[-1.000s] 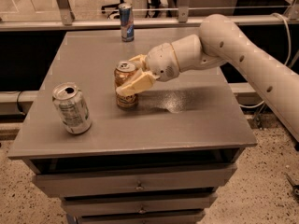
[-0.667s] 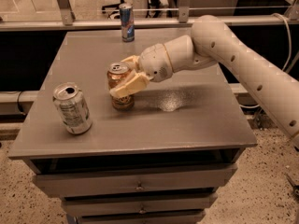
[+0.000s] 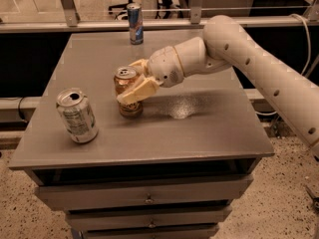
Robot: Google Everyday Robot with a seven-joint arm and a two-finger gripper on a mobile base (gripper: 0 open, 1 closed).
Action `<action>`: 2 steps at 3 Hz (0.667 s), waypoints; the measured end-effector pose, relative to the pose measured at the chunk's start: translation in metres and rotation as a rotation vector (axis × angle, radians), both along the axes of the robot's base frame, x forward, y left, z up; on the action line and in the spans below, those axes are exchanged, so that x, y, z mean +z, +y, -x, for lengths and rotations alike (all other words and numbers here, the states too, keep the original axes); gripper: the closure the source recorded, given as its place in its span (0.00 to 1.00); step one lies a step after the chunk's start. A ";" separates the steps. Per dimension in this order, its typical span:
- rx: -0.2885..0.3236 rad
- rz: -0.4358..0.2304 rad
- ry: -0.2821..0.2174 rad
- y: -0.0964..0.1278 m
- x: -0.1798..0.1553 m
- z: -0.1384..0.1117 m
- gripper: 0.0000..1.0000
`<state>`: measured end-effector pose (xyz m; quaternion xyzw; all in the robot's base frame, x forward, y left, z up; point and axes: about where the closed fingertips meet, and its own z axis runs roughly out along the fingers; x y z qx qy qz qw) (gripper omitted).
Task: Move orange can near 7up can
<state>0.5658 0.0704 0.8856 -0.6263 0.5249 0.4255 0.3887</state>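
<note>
we see a grey table (image 3: 199, 133) from above. the robot arm reaches in from the right, and its tool (image 3: 128, 81) is clamped around the orange can (image 3: 130, 108), one finger in front and one behind. the can is upright near the table's middle; we cannot tell if it rests on the surface. the 7up can (image 3: 77, 116) stands at the front left, near but apart from it. we judge the grasp done; closing the gap, setting down and letting go remain. a slim blue can (image 3: 134, 23) sits at the far edge.
</note>
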 end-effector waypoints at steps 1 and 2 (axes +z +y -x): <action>0.042 -0.045 -0.067 0.016 0.025 0.020 0.97; 0.054 -0.072 -0.114 0.024 0.041 0.033 0.74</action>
